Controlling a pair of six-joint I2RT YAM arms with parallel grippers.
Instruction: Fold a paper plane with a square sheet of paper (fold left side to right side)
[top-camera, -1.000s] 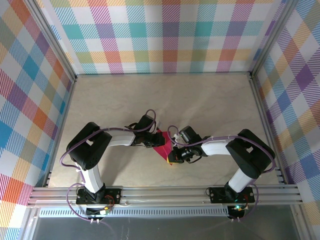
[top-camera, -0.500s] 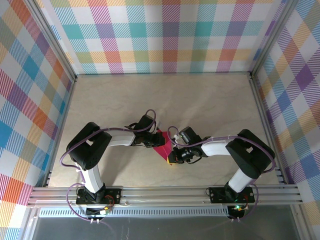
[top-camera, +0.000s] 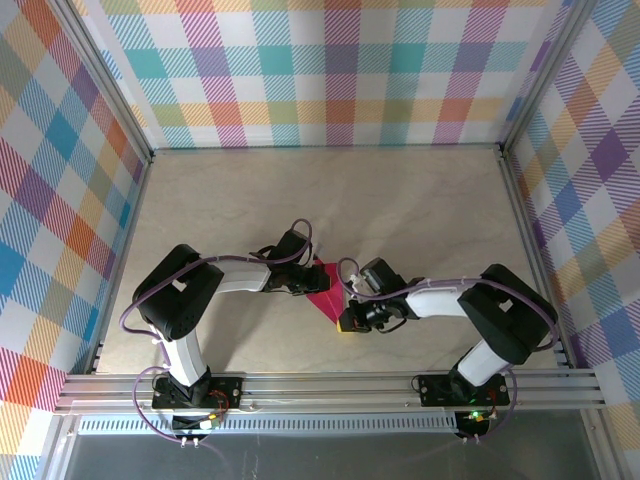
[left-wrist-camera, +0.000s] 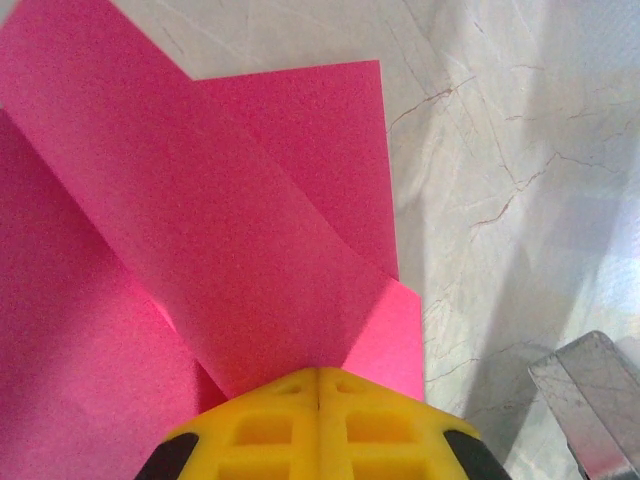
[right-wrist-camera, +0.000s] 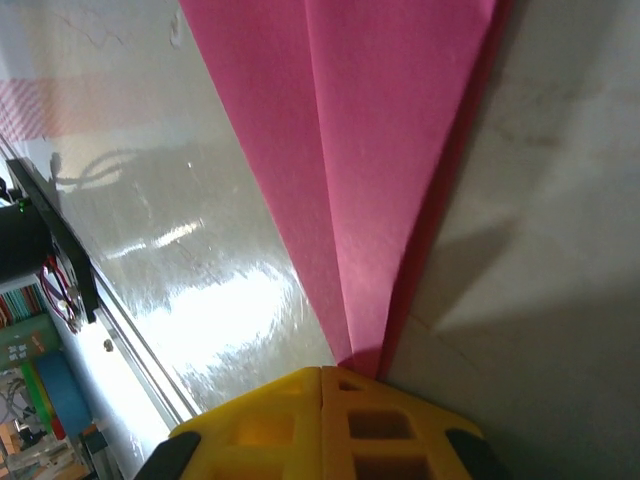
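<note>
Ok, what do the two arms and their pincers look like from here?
The left arm and right arm have black joint housings, white links and looping purple cables. The left pincer and right pincer have yellow fingers with moulded square pockets and black patches at the sides.

Pale marbled table (top-camera: 400, 200); creased pink paper (top-camera: 324, 294) resting on it, near front edge.

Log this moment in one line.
left gripper: shut on paper | right gripper: shut on paper | paper: creased, between both
</note>
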